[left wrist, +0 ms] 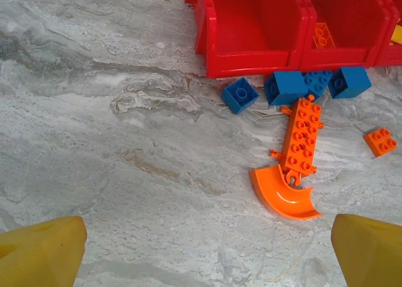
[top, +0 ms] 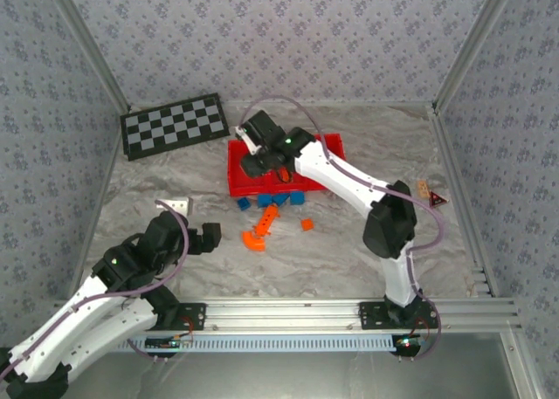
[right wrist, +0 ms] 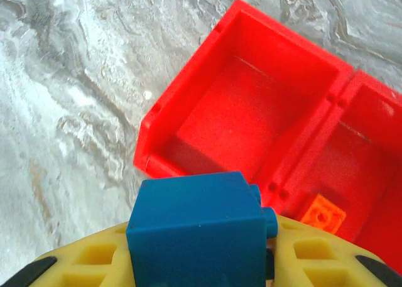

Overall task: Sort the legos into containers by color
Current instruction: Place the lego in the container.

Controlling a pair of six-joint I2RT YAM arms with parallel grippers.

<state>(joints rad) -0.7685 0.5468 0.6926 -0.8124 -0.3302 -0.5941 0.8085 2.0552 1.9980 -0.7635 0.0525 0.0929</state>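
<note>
My right gripper [top: 262,165] is clamping a blue plastic Lego brick [right wrist: 198,230] above the empty left-end bin [right wrist: 239,111] of three joined red plastic containers [top: 236,182]. A small orange brick [right wrist: 321,215] is lying in the middle bin. My left gripper [left wrist: 207,252] is hanging wide open, holding nothing. Loose blue bricks [left wrist: 239,95] and a long orange brick [left wrist: 301,139] are crowding the containers' near wall. A black-and-white checkered board [top: 175,124] is occupying the grey marbled table's [top: 349,251] far left corner.

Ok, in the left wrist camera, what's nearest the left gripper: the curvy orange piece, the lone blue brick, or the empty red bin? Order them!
From the left gripper:
1. Curvy orange piece, just ahead, to the right.
2. Lone blue brick, farther on, before the bin.
3. Empty red bin, at the back.
</note>
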